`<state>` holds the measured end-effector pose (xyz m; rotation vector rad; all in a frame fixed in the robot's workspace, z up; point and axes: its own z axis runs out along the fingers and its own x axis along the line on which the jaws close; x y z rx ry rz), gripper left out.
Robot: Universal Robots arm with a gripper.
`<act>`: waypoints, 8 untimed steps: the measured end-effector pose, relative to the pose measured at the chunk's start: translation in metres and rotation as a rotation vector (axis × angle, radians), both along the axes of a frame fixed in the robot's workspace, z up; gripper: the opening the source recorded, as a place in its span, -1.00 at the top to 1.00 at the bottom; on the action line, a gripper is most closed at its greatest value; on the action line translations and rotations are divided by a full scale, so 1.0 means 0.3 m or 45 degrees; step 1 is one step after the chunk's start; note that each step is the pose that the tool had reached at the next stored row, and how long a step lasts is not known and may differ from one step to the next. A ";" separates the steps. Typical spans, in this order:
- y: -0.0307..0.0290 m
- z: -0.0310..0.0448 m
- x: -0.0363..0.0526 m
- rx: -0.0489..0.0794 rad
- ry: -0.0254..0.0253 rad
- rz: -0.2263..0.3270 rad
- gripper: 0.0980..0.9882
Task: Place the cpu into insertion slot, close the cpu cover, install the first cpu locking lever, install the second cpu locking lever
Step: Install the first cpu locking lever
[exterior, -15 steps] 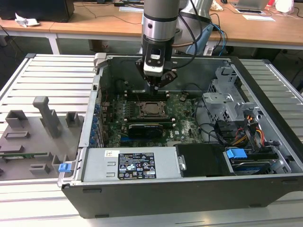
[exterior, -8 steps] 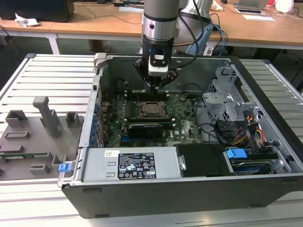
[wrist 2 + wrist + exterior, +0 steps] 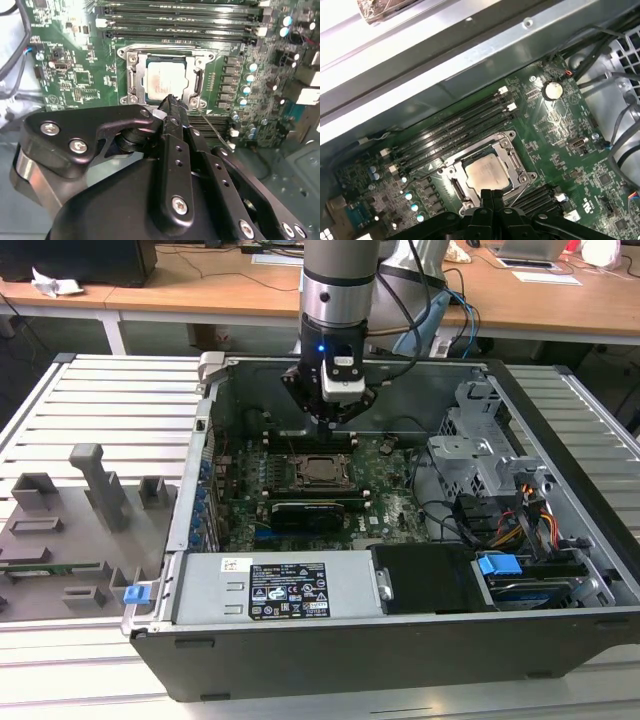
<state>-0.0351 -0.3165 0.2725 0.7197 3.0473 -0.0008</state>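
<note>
At the upper centre of the exterior view, the arm point(image 3: 338, 280) reaches down into an open computer case point(image 3: 350, 670) that rests on a slatted metal table point(image 3: 120, 390). Its gripper point(image 3: 334, 424) hangs just above the green motherboard point(image 3: 390, 510), close over the socket area.

Gripper: in both wrist views the black fingers point(image 3: 487, 200) are pressed together with no gap. Nothing is held between them, so the pincer is clenched and empty.

Cpu: the silver-tan cpu point(image 3: 167, 80) lies flat inside the insertion slot point(image 3: 197, 81), between two banks of long black memory slots point(image 3: 180, 22).

Cover: the cpu cover point(image 3: 165, 54) lies flat around the chip, whose metal top shows through the window.

Levers: a thin wire lever point(image 3: 212, 131) runs at a slant from the socket corner, just beside the fingertips. Whether it touches them, or is latched, cannot be told. In the first wrist view a second wire lever point(image 3: 417, 177) sticks out from the left corner of the socket, its bent end jutting past the frame.

Surroundings, exterior view:
- A long black card point(image 3: 312, 508) sits just below the socket.
- A labelled power supply point(image 3: 290, 590) fills the lower centre.
- A metal drive cage point(image 3: 480, 440) stands at the right.
- Grey moulded fixtures point(image 3: 70, 530) lie outside the case at the lower left.
- Wooden desks point(image 3: 200, 290) span the top of the frame
</note>
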 end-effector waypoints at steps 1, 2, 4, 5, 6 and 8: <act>0.000 0.000 0.000 0.000 -0.0001 0.016 0.98; 0.000 0.000 0.000 0.000 0.0000 0.032 0.98; 0.000 0.000 0.000 0.000 -0.0001 0.070 0.98; 0.000 0.000 0.000 0.000 -0.0001 0.102 0.98; 0.000 0.000 0.000 0.000 0.0000 0.126 0.98; 0.000 0.000 0.000 0.000 0.0000 0.195 0.98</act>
